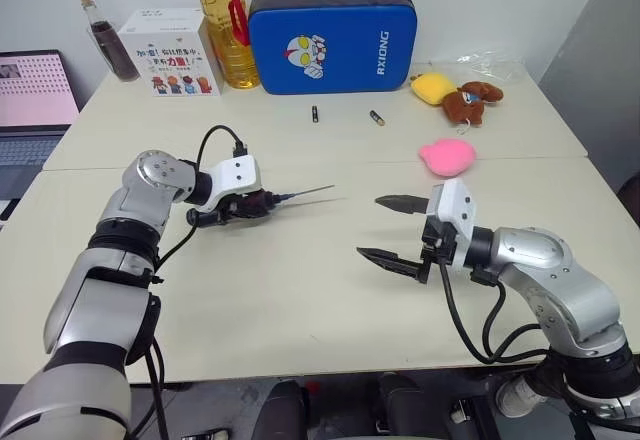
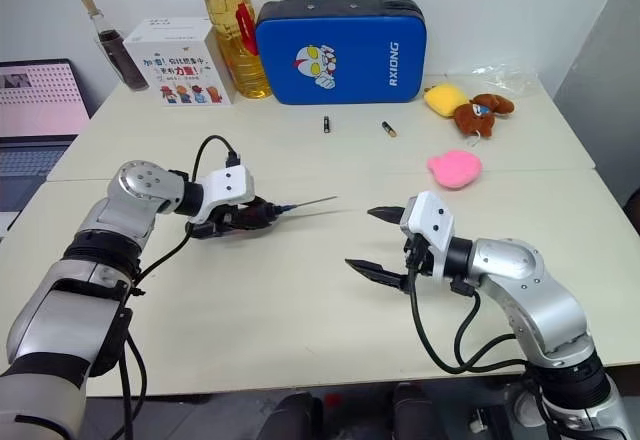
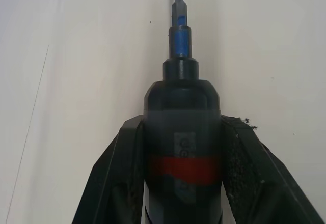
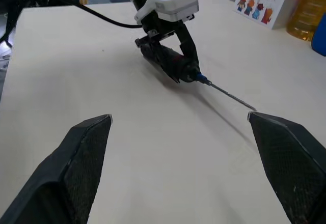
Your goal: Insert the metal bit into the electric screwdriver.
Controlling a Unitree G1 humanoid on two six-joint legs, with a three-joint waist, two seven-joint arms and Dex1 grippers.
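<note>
Bit's already sitting in the screwdriver, left side holding it low over the table.

The left gripper [image 1: 250, 203] has its jaws clamped tight around the black screwdriver [image 4: 170, 63], with the red band showing between the fingers [image 3: 117, 178] in the left wrist view. The thin metal bit [image 1: 310, 193] sticks out of the screwdriver's tip past a little blue collar and points across toward the right side, close above the cream table [image 1: 300, 300]. The right gripper [image 1: 392, 228] sits a bit apart from the bit's end with its jaws spread wide and nothing in them. Further back there are two small dark cylinders [image 1: 345, 116], a pink plush [image 1: 447, 156] and a blue case [image 1: 332, 40].
</note>
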